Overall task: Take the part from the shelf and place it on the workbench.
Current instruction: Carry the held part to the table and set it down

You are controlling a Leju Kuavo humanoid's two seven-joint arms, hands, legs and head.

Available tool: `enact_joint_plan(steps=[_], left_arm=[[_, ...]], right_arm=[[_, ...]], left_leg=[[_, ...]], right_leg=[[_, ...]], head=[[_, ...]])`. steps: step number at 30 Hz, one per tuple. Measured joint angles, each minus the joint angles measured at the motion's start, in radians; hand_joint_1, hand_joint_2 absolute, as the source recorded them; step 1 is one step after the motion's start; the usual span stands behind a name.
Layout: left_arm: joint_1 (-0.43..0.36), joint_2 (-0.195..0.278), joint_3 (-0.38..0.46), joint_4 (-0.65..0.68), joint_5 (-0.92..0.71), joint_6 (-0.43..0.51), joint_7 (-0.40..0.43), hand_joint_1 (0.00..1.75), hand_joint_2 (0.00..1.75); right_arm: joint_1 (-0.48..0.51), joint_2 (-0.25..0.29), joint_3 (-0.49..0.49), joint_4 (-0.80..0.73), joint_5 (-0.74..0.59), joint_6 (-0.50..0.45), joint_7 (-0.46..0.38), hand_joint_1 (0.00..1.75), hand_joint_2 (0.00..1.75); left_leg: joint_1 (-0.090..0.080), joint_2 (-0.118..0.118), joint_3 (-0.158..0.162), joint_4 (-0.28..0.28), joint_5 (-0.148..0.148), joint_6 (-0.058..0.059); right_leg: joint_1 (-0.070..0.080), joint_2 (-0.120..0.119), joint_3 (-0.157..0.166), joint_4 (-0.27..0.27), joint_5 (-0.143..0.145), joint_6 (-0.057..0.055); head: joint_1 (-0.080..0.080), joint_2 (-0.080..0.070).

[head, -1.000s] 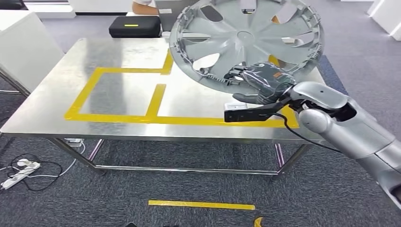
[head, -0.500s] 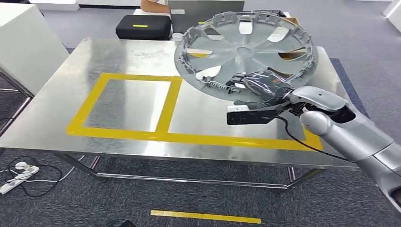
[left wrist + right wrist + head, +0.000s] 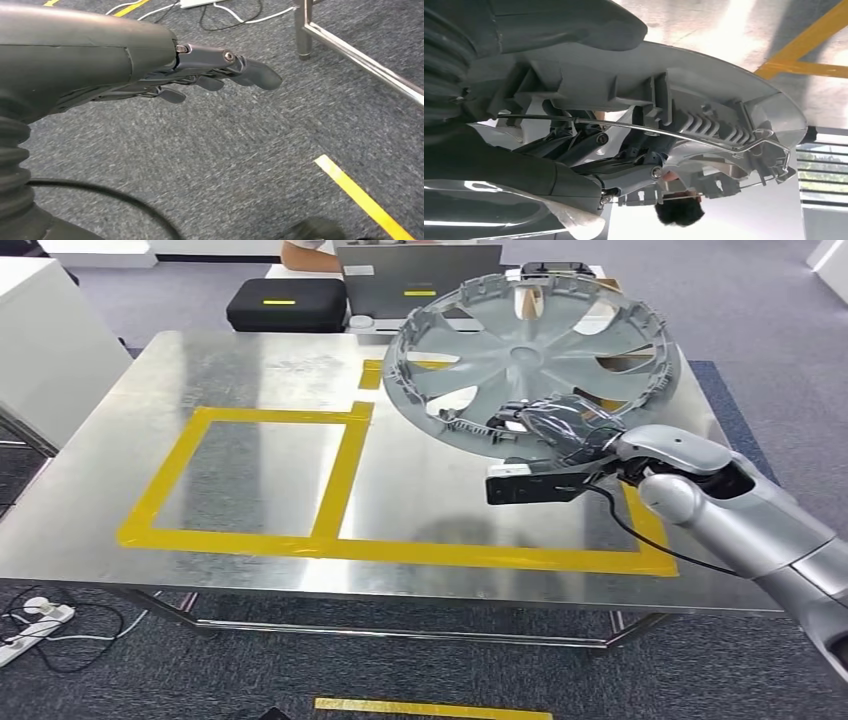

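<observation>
A large grey plastic wheel cover [image 3: 535,355] hangs tilted above the right part of the steel workbench [image 3: 250,455], inner side toward me. My right hand [image 3: 555,425] grips its near rim, thumb under the edge and fingers inside. In the right wrist view the rim of the wheel cover [image 3: 704,107] with its clips and wire ring runs across, with the right hand [image 3: 589,150] clamped on it. My left hand [image 3: 210,75] hangs over the grey carpet, fingers stretched out and holding nothing.
Yellow tape [image 3: 345,480] marks two boxes on the workbench top. Behind the bench lie a black case [image 3: 285,305] and a grey laptop [image 3: 420,275]; a person sits beyond. A white cabinet [image 3: 45,350] stands left. Cables [image 3: 40,620] lie on the floor.
The camera has come closer to the workbench, so the whole scene shifted. The right hand still holds the wheel cover, which now sits a little farther over the bench top.
</observation>
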State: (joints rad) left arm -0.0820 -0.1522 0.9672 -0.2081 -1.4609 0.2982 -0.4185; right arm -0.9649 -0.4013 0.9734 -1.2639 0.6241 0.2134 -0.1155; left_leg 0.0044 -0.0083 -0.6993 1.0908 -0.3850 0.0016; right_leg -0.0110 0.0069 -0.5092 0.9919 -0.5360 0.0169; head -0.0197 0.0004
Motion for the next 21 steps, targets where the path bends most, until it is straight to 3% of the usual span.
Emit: enact_joint_plan(steps=[1,4,6,9,10,11,12,13,15,17,21], left_arm=[[0.000,0.000,0.000,0.000,0.000,0.001,0.003,0.00,1.75],[0.002,0.000,-0.002,0.000,0.000,0.002,0.007,0.00,1.75],[0.002,0.000,-0.002,0.000,0.000,0.000,-0.001,0.00,1.75],[-0.004,-0.001,-0.003,0.000,0.003,-0.021,-0.027,0.00,1.75],[-0.003,-0.001,-0.003,0.000,0.005,-0.031,-0.035,0.00,1.75],[-0.002,-0.001,-0.003,0.000,0.008,-0.040,-0.041,0.00,1.75],[0.000,0.000,-0.003,0.000,0.010,-0.048,-0.046,0.00,1.75],[0.001,0.000,-0.003,0.000,0.011,-0.052,-0.049,0.00,1.75],[0.001,0.000,-0.003,0.000,0.012,-0.056,-0.051,0.00,1.75],[-0.001,0.001,-0.003,0.000,0.013,-0.059,-0.053,0.00,1.75],[0.000,0.002,-0.003,0.000,0.018,-0.072,-0.071,0.00,1.75]], right_arm=[[-0.003,-0.002,0.002,0.002,-0.006,0.007,-0.001,1.75,1.75],[-0.010,-0.006,0.012,0.010,-0.025,0.029,-0.003,1.75,1.75],[-0.011,-0.009,0.021,0.018,-0.044,0.051,-0.006,1.75,1.75],[-0.015,-0.017,0.042,0.031,-0.082,0.098,-0.022,1.75,1.75],[-0.014,-0.019,0.050,0.037,-0.095,0.113,-0.027,1.75,1.75],[-0.013,-0.021,0.059,0.042,-0.106,0.126,-0.031,1.75,1.75],[-0.012,-0.023,0.068,0.047,-0.115,0.136,-0.034,1.75,1.75],[-0.011,-0.025,0.076,0.051,-0.120,0.141,-0.035,1.75,1.75],[-0.012,-0.028,0.086,0.059,-0.126,0.145,-0.035,1.75,1.75],[-0.018,-0.029,0.095,0.064,-0.131,0.146,-0.036,1.75,1.75],[-0.024,-0.029,0.121,0.074,-0.146,0.145,-0.035,1.75,1.75]], left_leg=[[-0.002,0.000,0.013,-0.034,0.003,0.003],[-0.005,-0.001,0.022,-0.058,-0.020,0.015],[-0.003,-0.002,0.027,-0.062,-0.024,0.025],[-0.004,-0.005,0.031,-0.063,-0.032,0.037],[-0.004,-0.005,0.033,-0.063,-0.035,0.038],[-0.004,-0.006,0.036,-0.063,-0.039,0.040],[-0.004,-0.006,0.042,-0.062,-0.044,0.039],[-0.004,-0.007,0.049,-0.062,-0.049,0.038],[-0.006,-0.009,0.060,-0.058,-0.060,0.031],[-0.009,-0.010,0.059,-0.054,-0.065,0.022],[-0.010,-0.006,0.051,-0.031,-0.083,0.004]], right_leg=[[0.001,0.000,-0.001,0.001,-0.005,0.006],[-0.001,0.000,-0.011,0.005,-0.015,0.023],[-0.001,-0.001,-0.035,0.052,-0.040,0.029],[0.003,0.001,-0.153,0.245,-0.107,0.025],[0.004,0.002,-0.197,0.300,-0.114,0.024],[0.004,0.003,-0.228,0.324,-0.102,0.024],[0.004,0.003,-0.239,0.307,-0.068,0.024],[0.003,0.002,-0.228,0.252,-0.019,0.025],[0.002,-0.001,-0.179,0.113,0.068,0.026],[0.004,-0.002,-0.148,0.045,0.088,0.020],[0.000,0.000,-0.137,0.035,0.081,-0.001]], head=[[0.000,0.000],[0.000,0.000],[0.001,0.000],[0.003,0.000],[0.003,0.000],[0.003,0.000],[0.003,0.000],[0.003,0.000],[0.004,0.000],[0.004,0.000],[0.002,0.000]])
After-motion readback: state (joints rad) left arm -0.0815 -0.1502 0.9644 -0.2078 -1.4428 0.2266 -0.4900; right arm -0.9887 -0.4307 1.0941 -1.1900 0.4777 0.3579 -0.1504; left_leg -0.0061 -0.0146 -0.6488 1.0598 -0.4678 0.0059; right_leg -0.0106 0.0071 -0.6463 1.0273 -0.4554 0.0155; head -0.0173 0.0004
